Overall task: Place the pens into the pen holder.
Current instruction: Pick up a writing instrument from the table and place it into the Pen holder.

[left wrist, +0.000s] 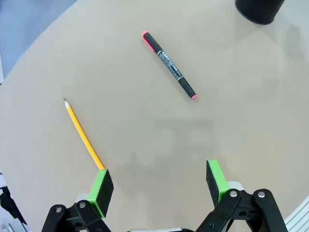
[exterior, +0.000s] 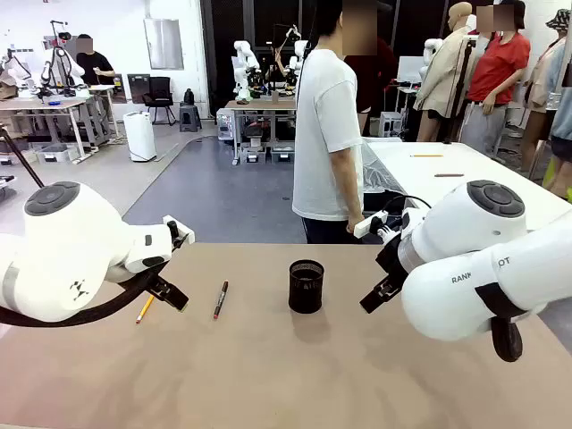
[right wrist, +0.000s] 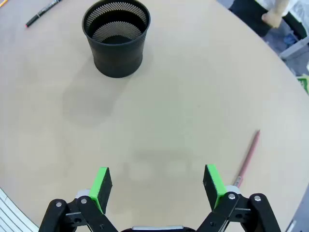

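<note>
Left gripper (left wrist: 159, 180) and right gripper (right wrist: 157, 181) gape empty; their pads (left wrist: 100, 186) cut off the pencil (left wrist: 81, 133) and perhaps the pinkish pen (right wrist: 247, 157).

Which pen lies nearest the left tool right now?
The orange-yellow pencil: its near end lies just beside the left tool. The dark red-ended pen lies farther out, and the pinkish-red pen is over by the right tool.

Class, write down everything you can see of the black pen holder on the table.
The pen holder is a small, round black cup of wire mesh, with a solid rim at the top and a solid band at the foot. It stands upright near the middle of the tan table, with its open end up. The inside looks empty. Nothing but the table touches it.
</note>
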You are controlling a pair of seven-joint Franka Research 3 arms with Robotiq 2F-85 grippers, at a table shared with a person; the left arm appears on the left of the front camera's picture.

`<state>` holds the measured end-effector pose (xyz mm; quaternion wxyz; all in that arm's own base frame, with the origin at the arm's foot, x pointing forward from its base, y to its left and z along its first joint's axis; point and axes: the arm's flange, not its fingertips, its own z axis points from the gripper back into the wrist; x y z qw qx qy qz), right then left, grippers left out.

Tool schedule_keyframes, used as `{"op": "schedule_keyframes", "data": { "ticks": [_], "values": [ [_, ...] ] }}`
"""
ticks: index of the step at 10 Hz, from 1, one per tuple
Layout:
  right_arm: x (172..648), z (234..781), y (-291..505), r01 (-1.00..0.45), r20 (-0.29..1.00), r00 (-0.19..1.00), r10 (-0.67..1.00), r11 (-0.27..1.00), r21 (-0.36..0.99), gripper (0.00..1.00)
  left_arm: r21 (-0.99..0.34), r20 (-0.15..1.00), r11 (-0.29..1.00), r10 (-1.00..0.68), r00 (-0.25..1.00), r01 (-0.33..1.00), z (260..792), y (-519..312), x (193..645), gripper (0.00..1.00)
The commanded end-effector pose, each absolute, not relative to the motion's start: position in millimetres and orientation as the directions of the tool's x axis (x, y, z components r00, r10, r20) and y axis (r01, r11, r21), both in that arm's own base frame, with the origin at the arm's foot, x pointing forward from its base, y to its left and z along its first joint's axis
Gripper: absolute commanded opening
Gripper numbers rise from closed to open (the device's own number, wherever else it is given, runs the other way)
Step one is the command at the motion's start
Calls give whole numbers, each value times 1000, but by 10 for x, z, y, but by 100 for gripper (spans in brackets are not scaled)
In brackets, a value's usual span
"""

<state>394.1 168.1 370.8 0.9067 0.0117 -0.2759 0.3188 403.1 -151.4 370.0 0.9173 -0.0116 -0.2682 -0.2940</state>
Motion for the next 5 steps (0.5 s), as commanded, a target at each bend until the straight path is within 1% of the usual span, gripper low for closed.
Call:
{"op": "schedule_keyframes", "data": {
  "ticks": [1,5],
  "values": [
    [3941,3709,1681,-585,508,644,572,796,-155,100,136,499,827,-533,683,546,3701,-1514,4030,100],
    [3941,3709,1681,-585,508,644,572,796,-155,100,136,499,827,-533,683,546,3701,-1514,4030,100]
  ]
}}
